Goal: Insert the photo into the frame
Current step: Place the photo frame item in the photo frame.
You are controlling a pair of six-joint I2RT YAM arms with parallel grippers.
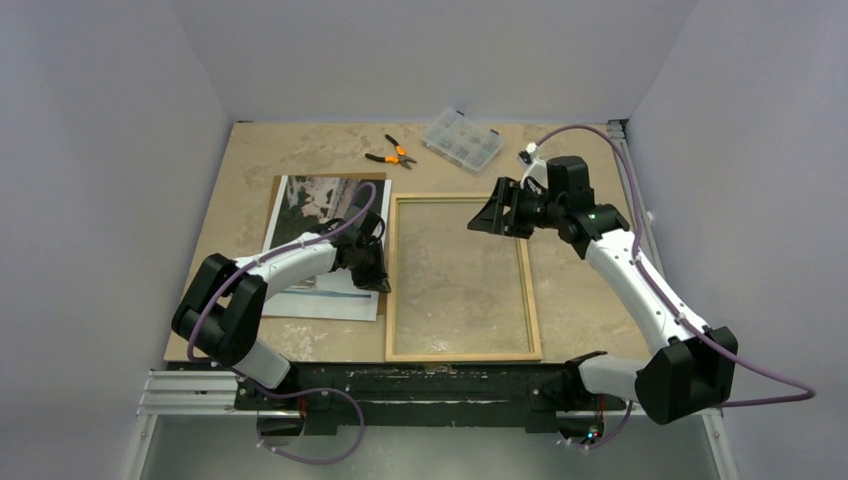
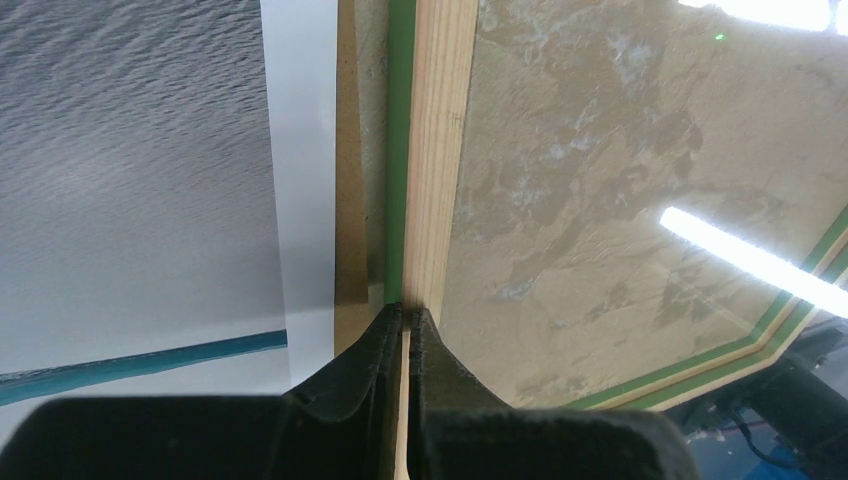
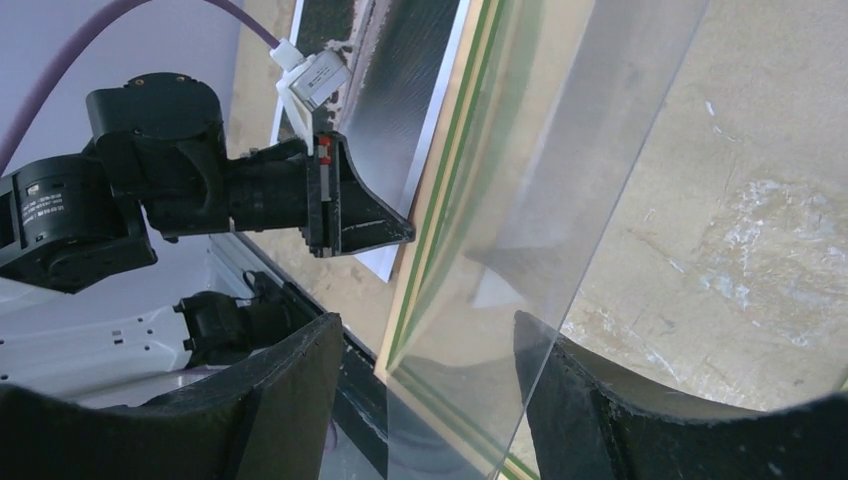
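Photo [image 1: 325, 215] lies face up just left of the left gripper [image 1: 378, 282], on the brown backing [image 1: 278, 185], not in the frame [image 1: 533, 300]. Frame is flat on the table [image 1: 300, 150], wood side up, green showing along its edge, stretching right from the left gripper and under the right gripper [image 1: 480, 222]. Left gripper is clamped on the frame's left rail; the wrist view shows the tips pinching the wood strip, with the photo's white border and the backing edge just left of them. Right gripper hangs over the frame's far right corner, jaws wide apart, nothing clamped. In its wrist view the pane [image 3: 560, 150] edge runs diagonally between the fingers [image 3: 290, 390]; can't tell if it touches either. Pliers [image 1: 392, 153] and parts box [image 1: 462, 140] sit beyond both grippers.
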